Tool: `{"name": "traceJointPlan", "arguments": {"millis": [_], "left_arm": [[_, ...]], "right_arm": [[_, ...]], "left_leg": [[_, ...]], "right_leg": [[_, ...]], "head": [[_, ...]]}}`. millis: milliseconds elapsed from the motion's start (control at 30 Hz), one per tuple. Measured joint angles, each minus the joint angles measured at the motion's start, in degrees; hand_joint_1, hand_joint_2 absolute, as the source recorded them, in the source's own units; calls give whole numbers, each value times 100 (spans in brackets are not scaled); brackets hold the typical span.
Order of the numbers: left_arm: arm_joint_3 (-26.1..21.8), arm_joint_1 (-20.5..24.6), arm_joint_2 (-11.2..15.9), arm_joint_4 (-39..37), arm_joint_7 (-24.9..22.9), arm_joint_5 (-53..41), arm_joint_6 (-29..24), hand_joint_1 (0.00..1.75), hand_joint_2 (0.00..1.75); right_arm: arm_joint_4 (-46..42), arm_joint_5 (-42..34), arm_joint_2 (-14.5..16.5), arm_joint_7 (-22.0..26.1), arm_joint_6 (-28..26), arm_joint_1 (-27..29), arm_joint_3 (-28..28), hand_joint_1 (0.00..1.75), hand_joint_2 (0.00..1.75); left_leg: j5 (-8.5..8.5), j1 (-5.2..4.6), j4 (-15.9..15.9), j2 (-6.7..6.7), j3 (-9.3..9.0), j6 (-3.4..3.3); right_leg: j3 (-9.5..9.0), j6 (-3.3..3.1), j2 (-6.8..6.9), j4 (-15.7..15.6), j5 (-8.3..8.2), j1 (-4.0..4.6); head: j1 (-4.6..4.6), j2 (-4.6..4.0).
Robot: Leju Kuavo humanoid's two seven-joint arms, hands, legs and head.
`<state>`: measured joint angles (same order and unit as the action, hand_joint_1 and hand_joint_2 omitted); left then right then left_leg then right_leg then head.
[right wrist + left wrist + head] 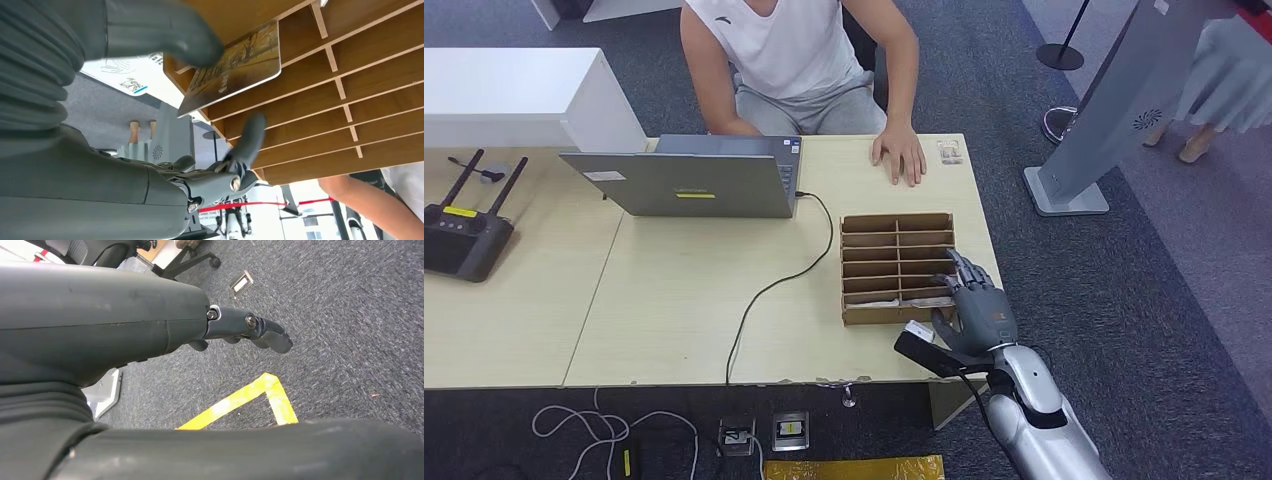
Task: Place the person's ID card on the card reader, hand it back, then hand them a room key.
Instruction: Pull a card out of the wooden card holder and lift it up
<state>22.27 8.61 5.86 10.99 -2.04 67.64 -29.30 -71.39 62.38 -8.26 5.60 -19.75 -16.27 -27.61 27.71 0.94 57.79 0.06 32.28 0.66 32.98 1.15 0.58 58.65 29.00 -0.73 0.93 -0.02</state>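
Right hand (975, 315) at the desk's (674, 300) five o'clock, thumb and finger closing on a key card (235, 65) at the rack's (897, 268) near slot: lift it straight out, clear of dividers, before offering toward the person's hand (899, 152) at twelve.
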Motion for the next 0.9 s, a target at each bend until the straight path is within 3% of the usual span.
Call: {"name": "traceJointPlan", "arguments": {"millis": [900], "left_arm": [[-2, 0, 1, 0, -12, -35, 19, 0, 0]], "right_arm": [[79, -68, 6, -11, 49, -92, 0, 175, 175]], "left_leg": [[0, 0, 0, 0, 1, 0]], "right_leg": [[0, 0, 0, 1, 0, 0]], "head": [[0, 0]]}}
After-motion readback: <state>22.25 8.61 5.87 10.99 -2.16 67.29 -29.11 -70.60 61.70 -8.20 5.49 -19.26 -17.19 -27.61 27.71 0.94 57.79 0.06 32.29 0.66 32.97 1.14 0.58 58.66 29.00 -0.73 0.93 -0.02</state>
